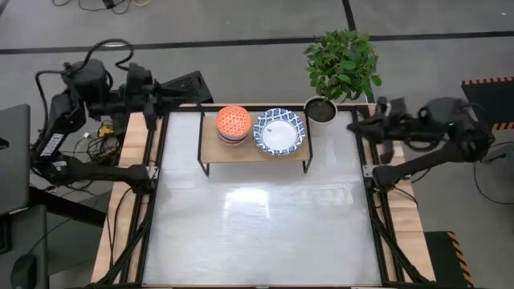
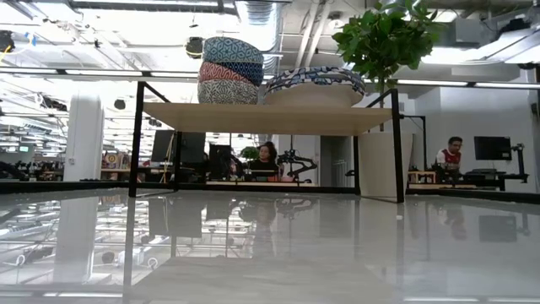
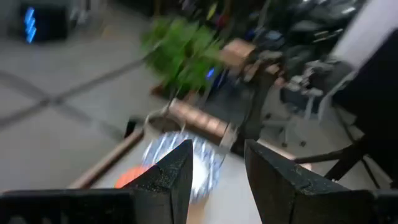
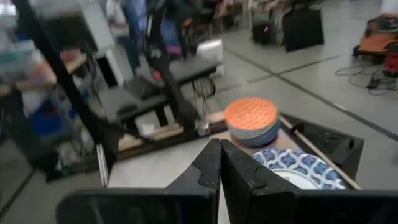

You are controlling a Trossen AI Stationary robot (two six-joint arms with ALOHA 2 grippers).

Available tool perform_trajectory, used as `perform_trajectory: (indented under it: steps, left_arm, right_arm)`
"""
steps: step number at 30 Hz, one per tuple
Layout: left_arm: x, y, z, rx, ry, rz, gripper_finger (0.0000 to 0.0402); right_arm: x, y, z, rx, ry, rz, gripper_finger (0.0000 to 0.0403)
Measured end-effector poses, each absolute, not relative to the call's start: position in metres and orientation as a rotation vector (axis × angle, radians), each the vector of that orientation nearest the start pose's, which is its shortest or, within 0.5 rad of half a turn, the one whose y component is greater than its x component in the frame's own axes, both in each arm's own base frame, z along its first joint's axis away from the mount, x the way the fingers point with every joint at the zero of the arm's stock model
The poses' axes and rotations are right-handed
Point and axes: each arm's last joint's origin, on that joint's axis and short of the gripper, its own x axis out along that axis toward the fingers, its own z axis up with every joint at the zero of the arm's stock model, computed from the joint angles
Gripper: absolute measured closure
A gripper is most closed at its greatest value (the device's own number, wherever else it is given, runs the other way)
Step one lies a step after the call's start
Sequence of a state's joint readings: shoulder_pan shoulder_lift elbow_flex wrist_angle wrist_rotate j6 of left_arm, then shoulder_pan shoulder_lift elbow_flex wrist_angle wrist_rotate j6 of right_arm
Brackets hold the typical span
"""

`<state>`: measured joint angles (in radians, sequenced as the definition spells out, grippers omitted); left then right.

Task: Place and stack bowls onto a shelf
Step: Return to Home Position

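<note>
The left tool (image 1: 178, 88) (image 3: 217, 149) hangs released, its two dark fingers (image 3: 177, 171) spread apart, above the tabletop's (image 1: 257, 233) far left corner. The right tool (image 1: 357, 126) (image 4: 221, 149) is clenched on nothing, fingers pressed together, at the tabletop's right edge near the far corner. Between the two arms, at the back of the tabletop, the light-wood shelf (image 1: 253, 151) (image 2: 261, 118) carries all the bowls in view. A stack of small patterned bowls (image 1: 233, 123) (image 2: 229, 72) (image 4: 252, 121), orange-red on top from above, stands toward its left end. A stack of wide blue-and-white bowls (image 1: 279, 131) (image 2: 314, 82) (image 4: 298, 168) sits just beside it on the right. A leafy potted plant (image 1: 341, 60) (image 2: 386, 38) stands off the shelf's right end.
</note>
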<state>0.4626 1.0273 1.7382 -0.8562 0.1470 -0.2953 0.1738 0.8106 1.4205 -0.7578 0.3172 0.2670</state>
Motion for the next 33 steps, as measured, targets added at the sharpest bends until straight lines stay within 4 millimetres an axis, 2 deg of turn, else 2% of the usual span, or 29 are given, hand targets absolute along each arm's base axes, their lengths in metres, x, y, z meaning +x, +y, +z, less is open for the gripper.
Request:
perform_trajectory:
  steps: [3, 6, 11, 19, 28, 33]
  left_arm:
    - [0.118, 0.045, 0.509, -0.26, 0.011, 0.246, 0.0273]
    - [0.123, 0.041, 0.476, -0.252, -0.014, 0.188, 0.0273]
    - [0.131, 0.036, 0.408, -0.31, -0.095, 0.113, 0.0273]
    - [0.114, 0.025, 0.333, -0.375, -0.19, 0.013, 0.0273]
    - [0.085, 0.017, 0.289, -0.374, -0.233, 0.023, 0.0273]
    - [0.071, 0.014, 0.273, -0.374, -0.235, 0.053, 0.0273]
  right_arm:
    - [0.082, 0.002, 0.461, 0.28, 0.04, -0.187, 0.037]
    - [0.074, 0.001, 0.442, 0.32, -0.057, -0.149, 0.037]
    - [0.081, 0.003, 0.403, 0.332, -0.127, -0.103, 0.037]
    - [0.09, 0.004, 0.344, 0.329, -0.097, -0.105, 0.037]
    - [0.087, 0.004, 0.291, 0.341, -0.165, -0.084, 0.037]
    - [0.08, 0.003, 0.266, 0.368, -0.182, -0.087, 0.037]
